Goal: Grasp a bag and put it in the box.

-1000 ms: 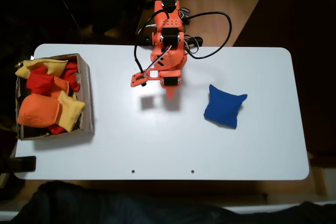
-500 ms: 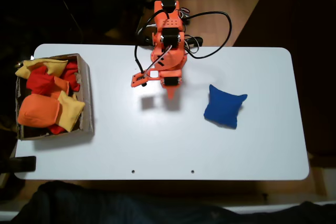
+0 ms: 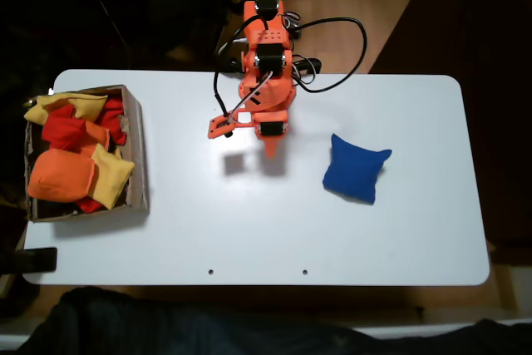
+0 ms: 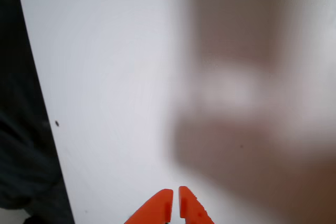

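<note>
The white table (image 3: pixel 249 230) carries everything, with its middle bare, which leaves the arm room to swing between the two ends. In the fixed view the box (image 3: pixel 137 155) sits at the table's left end, already heaped with yellow, orange and red bags (image 3: pixel 62 174); it is placed well apart from the work so drops land in it and nothing else. The arm (image 3: pixel 264 72) is mounted at the far edge, folded over its own base. The bag (image 3: pixel 356 169) lies flat on the table to the right of the arm, untouched and well apart from the box. The hand (image 4: pixel 175 203) hangs above bare table, its two orange tips nearly together, holding nothing, so I judge the reach has not yet begun.
</note>
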Robot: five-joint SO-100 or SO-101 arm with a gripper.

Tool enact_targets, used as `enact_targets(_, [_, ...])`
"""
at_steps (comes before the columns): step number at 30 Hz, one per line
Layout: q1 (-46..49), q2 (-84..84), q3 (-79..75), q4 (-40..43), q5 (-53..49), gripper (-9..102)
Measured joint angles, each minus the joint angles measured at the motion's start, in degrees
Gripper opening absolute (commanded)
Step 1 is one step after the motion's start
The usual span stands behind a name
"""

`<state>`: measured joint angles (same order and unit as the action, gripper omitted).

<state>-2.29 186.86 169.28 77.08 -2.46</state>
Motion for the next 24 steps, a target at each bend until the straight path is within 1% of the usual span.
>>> enact_targets(11, [0.0,-10.0,-11.4,-5.4,1.9,0])
enact_targets(24, [0.0,-22.3,-22.6,-9.4,4.0,0])
